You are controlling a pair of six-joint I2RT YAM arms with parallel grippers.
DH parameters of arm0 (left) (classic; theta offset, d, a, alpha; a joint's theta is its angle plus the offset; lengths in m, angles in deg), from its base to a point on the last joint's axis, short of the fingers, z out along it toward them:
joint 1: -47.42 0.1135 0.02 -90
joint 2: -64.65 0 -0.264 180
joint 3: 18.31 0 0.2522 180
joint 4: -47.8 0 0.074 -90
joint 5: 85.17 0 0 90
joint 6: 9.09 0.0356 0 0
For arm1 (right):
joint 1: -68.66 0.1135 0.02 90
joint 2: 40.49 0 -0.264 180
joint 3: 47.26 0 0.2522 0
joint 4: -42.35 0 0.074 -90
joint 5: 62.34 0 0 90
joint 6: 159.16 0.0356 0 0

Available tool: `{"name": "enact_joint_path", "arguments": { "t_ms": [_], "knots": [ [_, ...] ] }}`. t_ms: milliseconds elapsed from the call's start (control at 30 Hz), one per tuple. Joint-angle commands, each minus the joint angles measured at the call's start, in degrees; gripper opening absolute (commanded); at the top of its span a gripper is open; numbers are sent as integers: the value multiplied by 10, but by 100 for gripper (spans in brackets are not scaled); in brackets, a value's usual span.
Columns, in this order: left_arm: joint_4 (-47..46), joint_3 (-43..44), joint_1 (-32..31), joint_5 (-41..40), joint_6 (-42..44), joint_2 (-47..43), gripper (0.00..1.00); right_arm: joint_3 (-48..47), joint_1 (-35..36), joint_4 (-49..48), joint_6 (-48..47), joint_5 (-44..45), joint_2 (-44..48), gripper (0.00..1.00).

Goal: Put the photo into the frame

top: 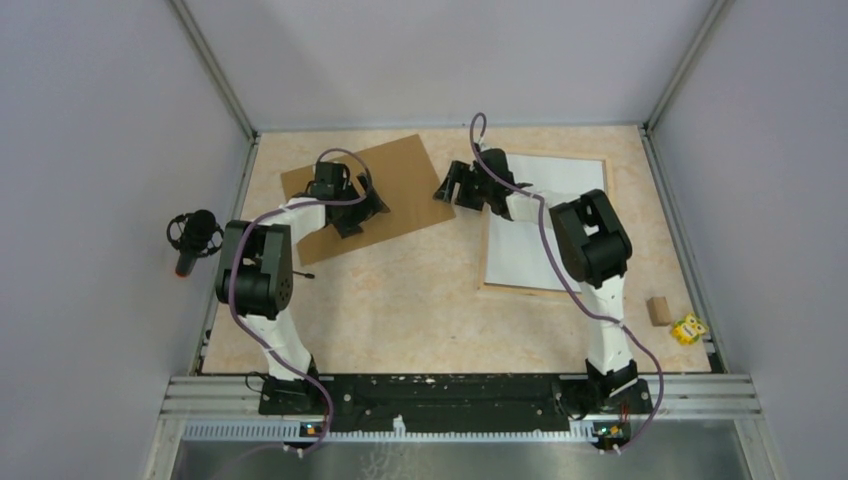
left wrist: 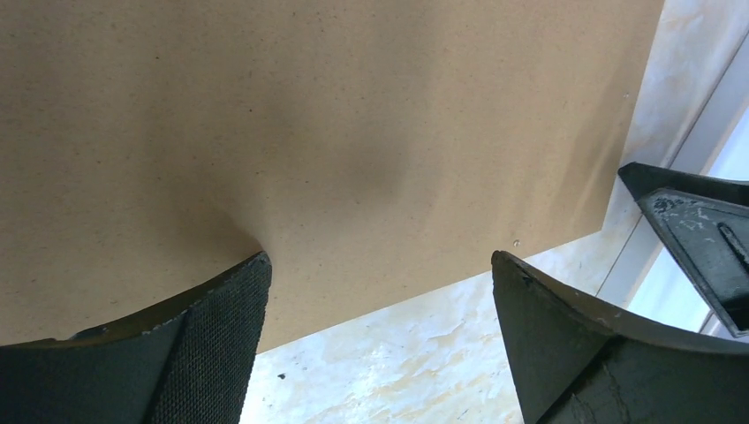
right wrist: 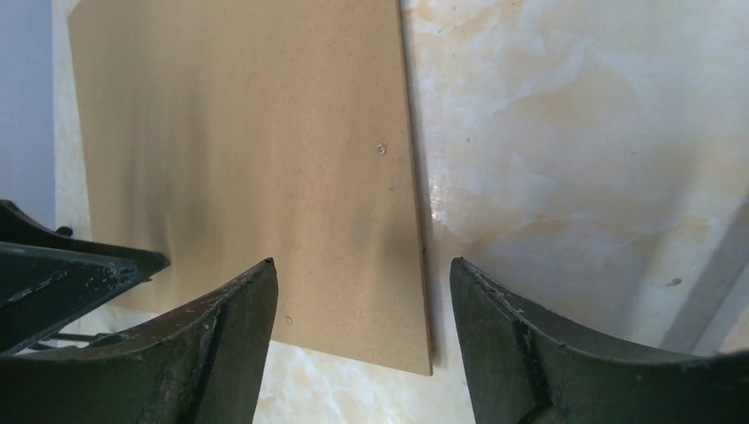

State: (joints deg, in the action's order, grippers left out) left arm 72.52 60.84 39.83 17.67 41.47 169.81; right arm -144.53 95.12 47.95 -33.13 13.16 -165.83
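The photo lies white back up inside the frame, whose pale wooden rim shows along its near and right sides, on the right half of the table. My right gripper hovers left of the frame, jaws open and empty, above the right corner of a brown backing board. My left gripper is open and empty too, low over the near edge of that board. The left wrist view shows part of the photo and frame.
A small wooden block and a yellow-green toy sit near the right front corner. A black microphone-like object hangs by the left wall. Metal rails and grey walls enclose the table.
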Motion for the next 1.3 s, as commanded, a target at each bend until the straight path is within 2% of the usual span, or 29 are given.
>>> {"name": "enact_joint_path", "arguments": {
  "t_ms": [0,133,267,367,467,633,800,900,1033,1133,1267],
  "knots": [
    [13,-21,-6,14,-23,26,98,11,1,-10,6,-50,-20,70],
    [26,-17,-6,34,-38,48,98,27,0,-83,52,-115,-21,70],
    [14,-29,-6,60,-50,59,98,31,-6,-144,101,-197,-17,62],
    [5,-36,-9,73,-55,59,98,72,-19,-212,151,-231,19,56],
    [-2,-40,-21,79,-57,54,98,119,-29,-263,182,-250,69,54],
    [-10,-43,-48,94,-60,45,98,189,-43,-252,197,-243,133,54],
    [-23,-53,-75,112,-67,30,98,267,-47,-295,214,-246,182,54],
    [-23,-53,-92,113,-64,22,98,297,-49,-273,202,-220,225,53],
    [-13,-46,-100,106,-57,8,98,291,-48,-186,142,-157,252,54],
    [17,-19,-99,62,-18,-17,98,251,-36,-75,59,-95,242,60],
    [42,-5,-93,-43,25,-66,98,199,-10,25,-10,-7,218,72]
  ]
}}
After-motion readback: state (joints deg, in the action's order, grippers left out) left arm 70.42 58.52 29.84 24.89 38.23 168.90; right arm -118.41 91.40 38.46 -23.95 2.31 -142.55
